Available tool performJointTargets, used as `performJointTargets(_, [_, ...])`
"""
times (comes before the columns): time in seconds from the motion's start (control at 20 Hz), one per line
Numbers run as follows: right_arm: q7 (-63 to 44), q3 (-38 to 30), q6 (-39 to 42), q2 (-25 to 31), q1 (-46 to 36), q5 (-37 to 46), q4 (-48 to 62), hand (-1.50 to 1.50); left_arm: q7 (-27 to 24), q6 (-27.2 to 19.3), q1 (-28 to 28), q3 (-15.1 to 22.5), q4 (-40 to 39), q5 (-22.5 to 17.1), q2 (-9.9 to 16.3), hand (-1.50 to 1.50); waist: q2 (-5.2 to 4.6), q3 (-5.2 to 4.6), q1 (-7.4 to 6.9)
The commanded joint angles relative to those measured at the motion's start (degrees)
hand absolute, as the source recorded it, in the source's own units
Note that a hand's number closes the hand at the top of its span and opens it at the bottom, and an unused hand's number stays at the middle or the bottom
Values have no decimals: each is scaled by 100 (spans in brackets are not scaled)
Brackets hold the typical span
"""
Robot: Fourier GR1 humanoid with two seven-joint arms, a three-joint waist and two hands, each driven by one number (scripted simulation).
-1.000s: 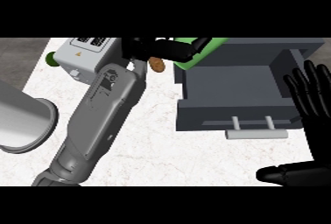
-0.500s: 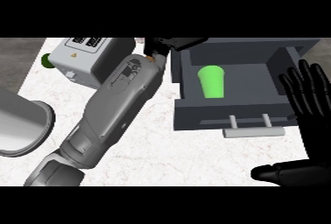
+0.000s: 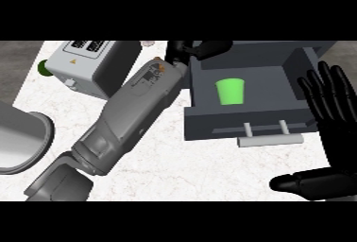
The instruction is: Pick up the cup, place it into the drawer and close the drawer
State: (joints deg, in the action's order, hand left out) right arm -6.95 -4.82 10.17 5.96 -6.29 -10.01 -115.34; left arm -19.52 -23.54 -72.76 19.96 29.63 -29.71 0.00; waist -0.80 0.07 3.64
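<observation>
The green cup (image 3: pixel 231 91) lies on its side inside the open drawer (image 3: pixel 251 124), on the drawer's dark floor, toward the front left, close to the front panel; its wider rim end points toward the far side of the counter. No hand touches it. The drawer stands pulled out toward the robot, its front panel carrying a pale bar handle (image 3: pixel 270 140) on two short posts. The left forearm (image 3: pixel 129 118) runs diagonally from the lower left across the white marbled counter (image 3: pixel 202 165) up to the drawer's far left corner, where the left hand (image 3: pixel 198 49) shows at the drawer's back edge; its fingers look bent and hold nothing that can be seen, though part of the hand is hidden behind the wrist. The right hand (image 3: pixel 333 116) rests at the right edge of the view, just beside the drawer's right wall, fingers straight and spread, pointing away from the robot, thumb lying across the lower right corner; it holds nothing. A grey box-shaped appliance (image 3: pixel 92 66) with slots on top sits at the upper left beside the forearm, a small green knob (image 3: pixel 44 67) at its left side. A grey round vessel (image 3: pixel 21 142) shows at the left edge.
</observation>
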Motion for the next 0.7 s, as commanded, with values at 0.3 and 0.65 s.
performJointTargets(0.3, [-100,-18,132,99,-204,-198,-16,-150,-74,-402,-169,1071,-548,-445,0,150,-46,4,252])
performJointTargets(0.65, [69,155,41,-68,-322,19,279,-150,212,-472,-254,1618,-652,-516,0,-150,-69,4,228])
